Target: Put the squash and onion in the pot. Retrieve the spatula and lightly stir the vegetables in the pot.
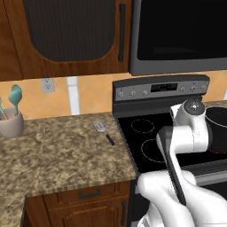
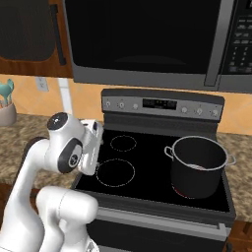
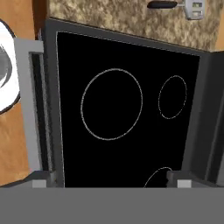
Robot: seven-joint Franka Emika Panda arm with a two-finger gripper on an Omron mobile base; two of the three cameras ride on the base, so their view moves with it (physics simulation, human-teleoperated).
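Gripper (image 3: 111,183) fingers stand spread wide apart, clasping nothing, above the black stovetop (image 3: 127,109). Leftmost, a utensil cup (image 1: 11,124) stands on the granite counter (image 1: 53,150); the spatula (image 1: 103,131) lies flat near the stove's edge; rightmost, the pot (image 2: 199,165) sits on the stove's front right burner.

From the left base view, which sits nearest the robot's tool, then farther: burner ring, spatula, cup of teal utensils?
1. Large white burner ring, under the open tool.
2. Silver slotted black-handled spatula, on the granite counter left of the black stove.
3. Beige cup holding teal utensils, far left.
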